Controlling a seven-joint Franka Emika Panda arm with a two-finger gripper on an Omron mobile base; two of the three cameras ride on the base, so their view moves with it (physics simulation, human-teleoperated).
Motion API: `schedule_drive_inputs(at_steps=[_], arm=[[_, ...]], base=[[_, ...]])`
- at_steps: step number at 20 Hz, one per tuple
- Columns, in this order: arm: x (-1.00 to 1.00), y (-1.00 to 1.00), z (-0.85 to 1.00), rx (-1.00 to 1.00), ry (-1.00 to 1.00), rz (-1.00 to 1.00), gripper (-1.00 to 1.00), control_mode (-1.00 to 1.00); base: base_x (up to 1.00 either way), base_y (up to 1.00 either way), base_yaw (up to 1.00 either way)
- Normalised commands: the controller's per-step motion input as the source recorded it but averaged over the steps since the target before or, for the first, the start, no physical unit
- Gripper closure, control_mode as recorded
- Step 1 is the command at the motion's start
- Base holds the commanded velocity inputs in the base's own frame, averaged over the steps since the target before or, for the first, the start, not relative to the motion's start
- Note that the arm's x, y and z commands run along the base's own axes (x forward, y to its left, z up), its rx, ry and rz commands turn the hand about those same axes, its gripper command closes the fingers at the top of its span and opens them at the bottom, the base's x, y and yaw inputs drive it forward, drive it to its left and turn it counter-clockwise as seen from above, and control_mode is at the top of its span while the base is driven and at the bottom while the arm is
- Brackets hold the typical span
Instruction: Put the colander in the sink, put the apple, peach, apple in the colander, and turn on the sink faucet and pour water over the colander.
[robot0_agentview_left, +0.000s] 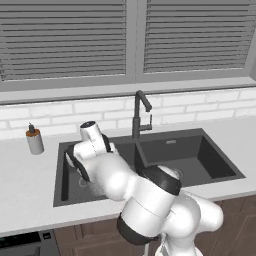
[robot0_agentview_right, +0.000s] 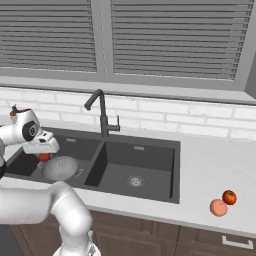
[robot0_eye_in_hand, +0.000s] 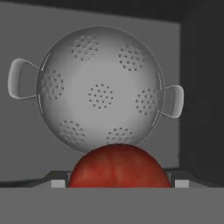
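We see the gripper (robot0_agentview_right: 44, 152) hanging over the left basin of the dark double sink (robot0_agentview_right: 165, 145), its jaws closed on a red apple (robot0_eye_in_hand: 118, 166). In the hand view that apple sits between the two finger tips at the bottom edge, and in the right base view a bit of red shows just under the hand. The apple is above the near rim of the colander (robot0_eye_in_hand: 101, 89), not yet inside it.

The colander rests upright on the floor of the left basin, its bowl empty, one loop handle out to each side. In the right base view it lies near the front wall of that basin, close to the divider between the two basins.

The right basin holds only its round steel drain (robot0_agentview_right: 135, 181). The sink faucet (robot0_agentview_right: 101, 116) rises from the back edge of the sink behind the divider, and we see no stream under its spout.

On the counter (robot0_agentview_right: 210, 165), near its front edge and well to the right of the sink, the peach (robot0_agentview_right: 218, 207) and a second red apple (robot0_agentview_right: 229, 197) lie touching or nearly so. A soap dispenser (robot0_agentview_left: 34, 140) stands on the counter left of the sink.
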Motion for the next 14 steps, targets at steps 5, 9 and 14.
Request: schedule_drive_inputs(at_steps=[5, 9, 14], arm=[[0.31, -0.2, -0.25, -0.05, 0.03, 0.13, 1.0, -1.0], [0.09, 0.01, -0.32, -0.07, 0.0, 0.14, 1.0, -1.0], [0.16, -0.01, -0.31, -0.01, 0.0, 0.12, 1.0, -1.0]], base=[[0.0, 0.0, 0.0], [0.0, 0.0, 0.0], [0.0, 0.0, 0.0]])
